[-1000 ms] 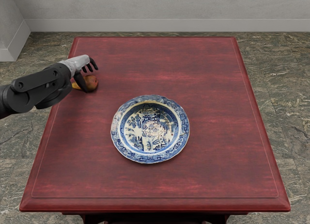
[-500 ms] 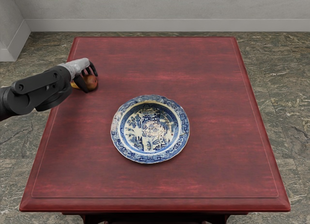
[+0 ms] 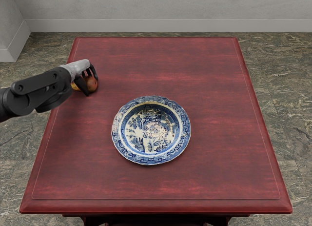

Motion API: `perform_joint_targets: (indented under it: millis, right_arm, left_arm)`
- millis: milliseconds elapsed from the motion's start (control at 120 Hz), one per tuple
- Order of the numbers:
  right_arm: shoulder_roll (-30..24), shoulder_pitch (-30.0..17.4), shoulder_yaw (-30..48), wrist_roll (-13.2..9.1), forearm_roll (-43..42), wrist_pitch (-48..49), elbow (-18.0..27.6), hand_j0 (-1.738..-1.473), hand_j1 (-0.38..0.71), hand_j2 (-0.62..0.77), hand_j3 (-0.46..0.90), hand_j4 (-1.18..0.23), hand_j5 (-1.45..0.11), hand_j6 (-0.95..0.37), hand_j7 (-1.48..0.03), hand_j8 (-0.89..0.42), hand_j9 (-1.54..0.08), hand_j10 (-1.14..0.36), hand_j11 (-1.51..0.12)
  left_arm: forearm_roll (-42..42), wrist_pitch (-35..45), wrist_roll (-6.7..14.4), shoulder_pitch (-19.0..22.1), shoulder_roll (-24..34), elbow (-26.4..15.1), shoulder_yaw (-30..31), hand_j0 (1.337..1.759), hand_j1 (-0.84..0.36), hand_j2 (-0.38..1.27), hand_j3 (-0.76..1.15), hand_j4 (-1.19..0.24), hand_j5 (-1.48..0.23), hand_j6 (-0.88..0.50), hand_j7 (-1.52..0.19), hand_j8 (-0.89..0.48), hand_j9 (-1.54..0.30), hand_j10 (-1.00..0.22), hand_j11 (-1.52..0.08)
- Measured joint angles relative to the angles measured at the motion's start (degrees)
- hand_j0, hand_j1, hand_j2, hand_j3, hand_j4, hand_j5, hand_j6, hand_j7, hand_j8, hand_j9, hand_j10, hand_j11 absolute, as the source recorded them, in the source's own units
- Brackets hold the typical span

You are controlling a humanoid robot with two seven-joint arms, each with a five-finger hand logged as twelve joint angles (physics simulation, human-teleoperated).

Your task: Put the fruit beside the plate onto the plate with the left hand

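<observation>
A: What has changed at the left edge of the surface?

B: The left hand. A second ago its fingers were spread above the fruit. Half a second ago they had come down around it. Now they are clenched a little tighter on it, with dark fingers on both its far and near sides.

A: So the grasp is made?

B: I'd judge yes, or very nearly. The fruit hasn't visibly shifted, and I can't tell whether it has left the wood yet. The lift and the carry are still to do.

A: Where is it exactly?

B: Close to the surface's left edge, towards the far left corner, well apart from the plate.

A: And how does it look?

B: Small and round, with reddish-brown skin and a yellow-orange patch showing on its left under the hand. I can't name the kind.

A: And the plate?

B: A blue-and-white patterned plate with a scalloped rim. It's near the middle of the surface and has nothing on it. It lies to the right of the fruit and nearer us, so I'd expect the carry to run that way. No right arm shows.
</observation>
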Motion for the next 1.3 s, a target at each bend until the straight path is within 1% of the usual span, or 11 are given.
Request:
perform_joint_targets:
  millis: [67,283,417,633,867,983,992,1167,1183,1250,1300]
  right_arm:
    - [0.0,0.0,0.0,0.0,0.0,0.0,0.0,-1.658,-0.35,0.0,0.0,0.0,0.0,0.0,0.0,0.0,0.0,0.0,0.0]
    - [0.0,0.0,0.0,0.0,0.0,0.0,0.0,-1.658,-0.35,0.0,0.0,0.0,0.0,0.0,0.0,0.0,0.0,0.0,0.0]
    - [0.0,0.0,0.0,0.0,0.0,0.0,0.0,-1.658,-0.35,0.0,0.0,0.0,0.0,0.0,0.0,0.0,0.0,0.0,0.0]
    - [0.0,0.0,0.0,0.0,0.0,0.0,0.0,-1.658,-0.35,0.0,0.0,0.0,0.0,0.0,0.0,0.0,0.0,0.0,0.0]
    - [0.0,0.0,0.0,0.0,0.0,0.0,0.0,-1.658,-0.35,0.0,0.0,0.0,0.0,0.0,0.0,0.0,0.0,0.0,0.0]
    - [0.0,0.0,0.0,0.0,0.0,0.0,0.0,-1.658,-0.35,0.0,0.0,0.0,0.0,0.0,0.0,0.0,0.0,0.0,0.0]
    - [0.0,0.0,0.0,0.0,0.0,0.0,0.0,-1.658,-0.35,0.0,0.0,0.0,0.0,0.0,0.0,0.0,0.0,0.0,0.0]
    - [0.0,0.0,0.0,0.0,0.0,0.0,0.0,-1.658,-0.35,0.0,0.0,0.0,0.0,0.0,0.0,0.0,0.0,0.0,0.0]
    - [0.0,0.0,0.0,0.0,0.0,0.0,0.0,-1.658,-0.35,0.0,0.0,0.0,0.0,0.0,0.0,0.0,0.0,0.0,0.0]
    - [0.0,0.0,0.0,0.0,0.0,0.0,0.0,-1.658,-0.35,0.0,0.0,0.0,0.0,0.0,0.0,0.0,0.0,0.0,0.0]
    - [0.0,0.0,0.0,0.0,0.0,0.0,0.0,-1.658,-0.35,0.0,0.0,0.0,0.0,0.0,0.0,0.0,0.0,0.0,0.0]
  left_arm:
    - [-3.3,-0.1,0.0,-1.0,0.1,0.0,-0.1,1.655,-0.24,0.27,0.0,-0.63,-0.78,-0.49,-0.8,-0.52,-0.81,-0.6,-0.82]
    - [-17.0,-1.1,-0.1,-4.5,0.2,-0.3,-0.6,1.656,-0.27,0.33,0.0,-0.62,-0.82,-0.47,-0.82,-0.49,-0.83,-0.6,-0.84]
    - [-21.6,-8.6,-0.1,-4.7,1.2,-0.5,-5.9,1.656,-0.29,0.36,0.0,-0.59,-0.84,-0.45,-0.83,-0.49,-0.83,-0.6,-0.84]
    - [-23.4,-22.3,-0.1,-4.8,1.7,-0.5,-13.8,1.658,-0.33,0.44,0.0,-0.6,-0.85,-0.43,-0.84,-0.47,-0.83,-0.61,-0.83]
    - [-25.1,-36.3,0.0,-5.9,1.9,-1.0,-16.9,1.658,-0.33,0.41,0.0,-0.6,-0.86,-0.41,-0.85,-0.45,-0.83,-0.59,-0.83]
    - [-25.3,-38.8,0.6,-5.8,1.9,-3.8,-17.3,1.658,-0.34,0.43,0.0,-0.6,-0.86,-0.4,-0.85,-0.44,-0.82,-0.59,-0.82]
    - [-25.4,-38.9,0.6,-5.8,1.9,-4.0,-17.3,1.658,-0.34,0.37,0.0,-0.6,-0.86,-0.39,-0.85,-0.44,-0.83,-0.58,-0.82]
    - [-25.5,-39.8,2.4,-4.6,1.3,-8.0,-17.2,1.658,-0.34,0.41,0.0,-0.61,-0.86,-0.4,-0.86,-0.41,-0.83,-0.58,-0.82]
    - [-25.5,-39.9,2.6,-4.2,1.3,-8.2,-17.1,1.658,-0.35,0.46,0.0,-0.61,-0.87,-0.38,-0.86,-0.4,-0.82,-0.59,-0.82]
    - [-25.9,-39.8,3.0,-2.7,1.2,-8.7,-17.1,1.657,-0.29,0.44,0.0,-0.61,-0.86,-0.5,-0.86,-0.45,-0.83,-0.59,-0.83]
    - [-25.9,-39.8,3.2,-2.3,1.2,-8.9,-17.1,1.657,-0.27,0.54,0.0,-0.62,-0.85,-0.52,-0.85,-0.49,-0.83,-0.61,-0.83]
